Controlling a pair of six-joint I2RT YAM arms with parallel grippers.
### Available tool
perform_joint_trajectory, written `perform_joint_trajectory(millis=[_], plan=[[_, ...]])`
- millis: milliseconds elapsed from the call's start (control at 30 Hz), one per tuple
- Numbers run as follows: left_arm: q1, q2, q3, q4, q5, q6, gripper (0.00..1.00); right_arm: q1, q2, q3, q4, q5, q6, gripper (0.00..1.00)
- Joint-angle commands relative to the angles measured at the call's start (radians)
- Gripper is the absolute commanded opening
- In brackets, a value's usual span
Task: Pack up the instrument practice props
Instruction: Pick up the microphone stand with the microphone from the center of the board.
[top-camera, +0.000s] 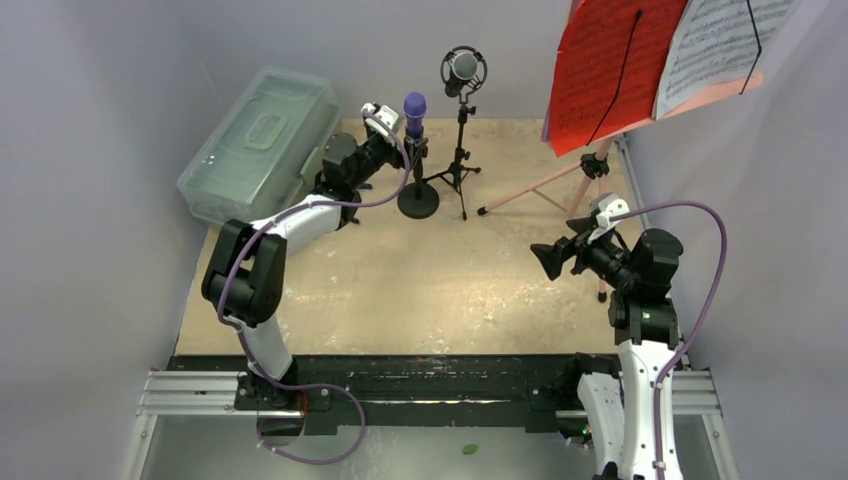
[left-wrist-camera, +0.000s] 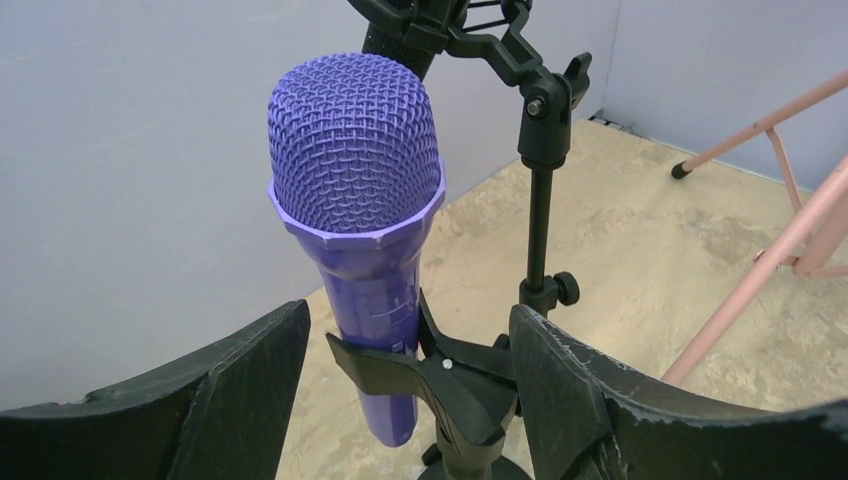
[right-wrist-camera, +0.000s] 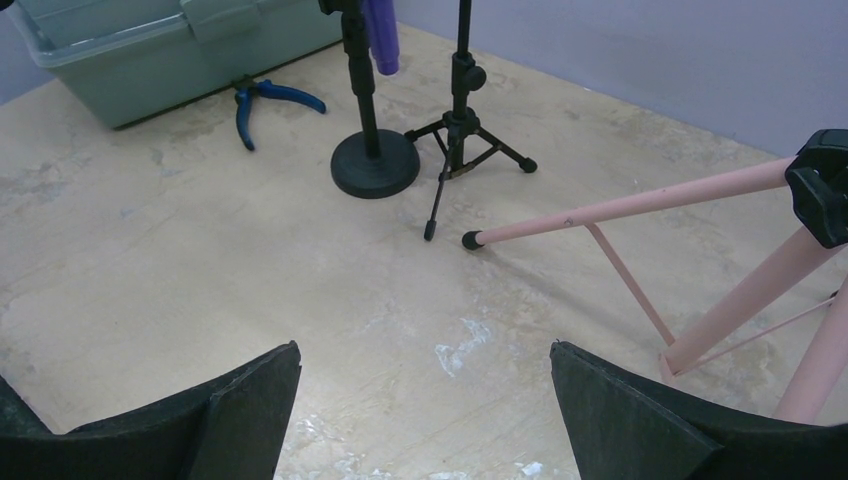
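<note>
Bracketing the purple microphone (left-wrist-camera: 355, 190) with the left pincer (left-wrist-camera: 410, 330), spread wide and touching nothing. Seated upright in the black clip (left-wrist-camera: 450, 375) of its round-base stand (top-camera: 418, 205). Judged the grasping step: next, clench on the handle and lift straight out. Holding the right pincer (right-wrist-camera: 425, 360) released above the bench (right-wrist-camera: 200, 250).

Greenish plastic case (top-camera: 258, 145), lid shut, far left; blue-handled pliers (right-wrist-camera: 288, 96) flat on tabletop (right-wrist-camera: 200, 270) just beside it.

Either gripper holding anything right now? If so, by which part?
Nothing is held. The left gripper is open, fingers either side of the purple microphone near its clip, not closed on it. The right gripper is open and empty.
</note>
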Motion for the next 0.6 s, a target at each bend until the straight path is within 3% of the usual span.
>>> perform_joint_trajectory(millis=[0, 200, 567], plan=[[0.006, 0.029, 0.03, 0.163, -0.008, -0.077, 0.72, 0.003, 0.004, 0.011, -0.001, -0.019, -0.009, 0.99], [0.003, 0.082, 0.017, 0.309, -0.089, -0.127, 0.75, 0.005, 0.01, 0.01, -0.001, -0.02, -0.009, 0.99], [-0.021, 0.121, 0.082, 0.279, -0.103, -0.079, 0.68, 0.012, 0.019, 0.011, -0.001, -0.019, -0.012, 0.99]])
